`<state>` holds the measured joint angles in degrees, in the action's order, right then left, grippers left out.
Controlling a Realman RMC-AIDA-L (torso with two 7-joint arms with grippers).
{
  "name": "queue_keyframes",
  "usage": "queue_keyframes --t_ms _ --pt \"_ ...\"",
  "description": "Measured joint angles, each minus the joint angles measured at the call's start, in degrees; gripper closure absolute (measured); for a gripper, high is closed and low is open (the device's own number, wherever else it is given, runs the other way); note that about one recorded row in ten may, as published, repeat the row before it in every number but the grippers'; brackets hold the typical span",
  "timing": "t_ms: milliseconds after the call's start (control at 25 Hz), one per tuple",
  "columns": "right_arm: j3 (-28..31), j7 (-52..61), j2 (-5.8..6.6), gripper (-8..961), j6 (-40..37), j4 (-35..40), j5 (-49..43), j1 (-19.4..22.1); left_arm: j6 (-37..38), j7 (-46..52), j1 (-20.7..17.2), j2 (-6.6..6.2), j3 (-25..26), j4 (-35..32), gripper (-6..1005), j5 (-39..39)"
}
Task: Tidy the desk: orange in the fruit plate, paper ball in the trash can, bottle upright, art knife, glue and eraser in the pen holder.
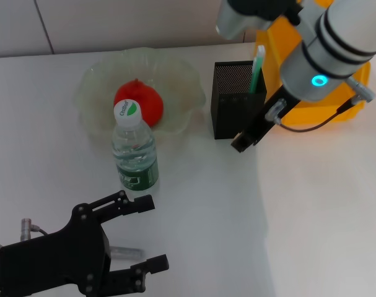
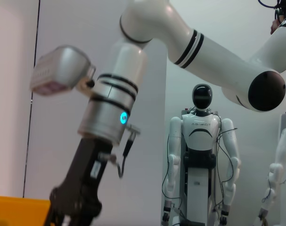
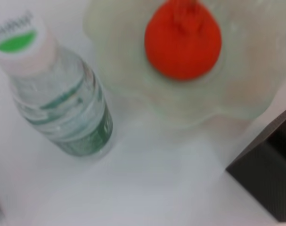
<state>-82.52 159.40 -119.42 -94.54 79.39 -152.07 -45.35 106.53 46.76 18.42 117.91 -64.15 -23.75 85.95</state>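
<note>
My left claw [image 1: 145, 235] hangs wide open and empty at the bench's near edge; a small grey stick [image 1: 124, 252], maybe the glue, lies well below its jaws; I should lower straight and close gently on its middle; my right claw [image 1: 244, 140], its grip I cannot tell, is beside the pen holder [image 1: 228, 117].

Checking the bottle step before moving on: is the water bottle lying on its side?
No, the water bottle stands upright on the desk, cap up, just in front of the fruit plate.
</note>
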Motion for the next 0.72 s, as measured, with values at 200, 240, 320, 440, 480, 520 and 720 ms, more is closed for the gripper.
queue_keyframes --t_ms 200,240,320,440,480,520,720 --pt "5.5 0.1 0.28 555 -3.4 9.4 -2.0 0.5 0.0 0.0 0.1 0.13 0.0 -0.1 285 -0.1" --pt "5.5 0.1 0.28 555 -3.4 9.4 -2.0 0.5 0.0 0.0 0.1 0.13 0.0 -0.1 285 -0.1" --pt "7.0 -0.2 0.30 556 -2.6 10.9 -6.8 -0.1 0.0 0.0 0.2 0.13 0.0 -0.1 285 -0.3" --pt "7.3 -0.2 0.32 556 -1.6 10.7 -8.9 -0.6 0.1 0.0 0.4 0.12 0.0 -0.1 286 -0.4" --pt "7.3 -0.3 0.31 556 -1.1 10.3 -9.4 -0.8 0.1 0.0 0.4 0.12 0.0 -0.1 286 -0.4" --pt "6.9 -0.4 0.32 556 0.1 9.2 -9.9 -1.2 0.2 0.0 0.5 0.13 0.0 -0.1 286 -0.4" --pt "5.5 -0.6 0.33 556 4.3 3.9 -11.3 -2.1 0.2 0.0 0.6 0.12 0.0 -0.1 287 -0.4"
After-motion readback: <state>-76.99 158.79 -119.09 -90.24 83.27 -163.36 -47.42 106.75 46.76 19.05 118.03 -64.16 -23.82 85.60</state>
